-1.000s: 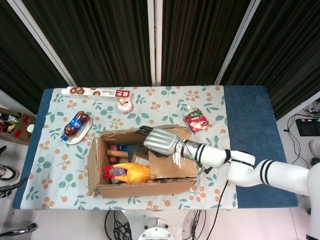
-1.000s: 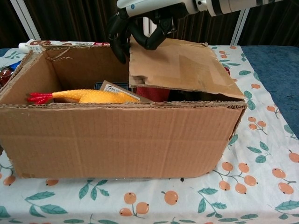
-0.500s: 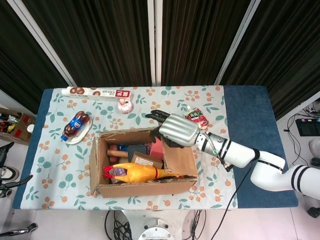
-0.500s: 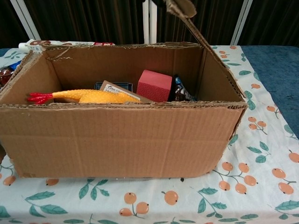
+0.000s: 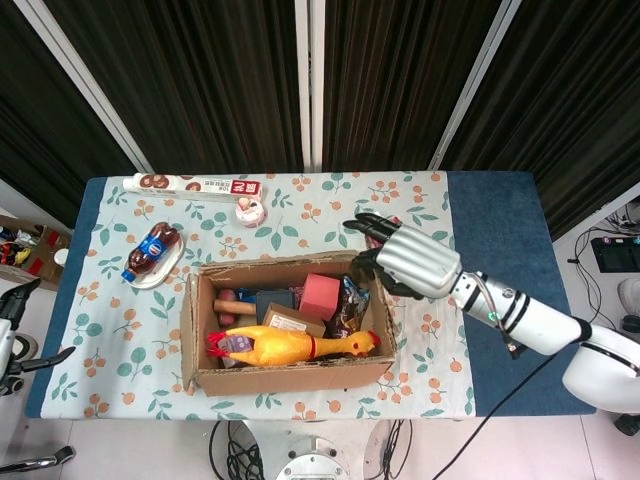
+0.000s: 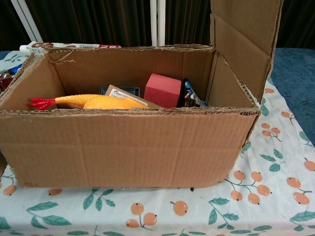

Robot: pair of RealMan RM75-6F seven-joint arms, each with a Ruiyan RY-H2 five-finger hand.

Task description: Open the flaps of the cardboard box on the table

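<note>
The cardboard box [image 5: 290,377] stands at the table's front middle with its top open. It holds a yellow rubber chicken [image 5: 285,347], a red block [image 5: 320,295] and other small items. In the chest view the box [image 6: 123,147] fills the frame and its right flap [image 6: 243,39] stands raised, leaning outward to the right. My right hand [image 5: 410,262] sits over the box's right edge, on top of that flap, with dark fingers [image 5: 365,224] pointing left. Whether it grips the flap does not show. My left hand [image 5: 20,335] shows at the left frame edge, off the table, fingers apart, holding nothing.
A cola bottle on a plate [image 5: 152,250] lies left of the box. A long snack box [image 5: 195,185] and a small cup [image 5: 250,211] sit at the back edge. The bare blue table end [image 5: 500,230] lies to the right, under my right forearm.
The right flap swung from lying over the box up and outward to the right, with my right hand moving right along with it. The red block came into sight.
</note>
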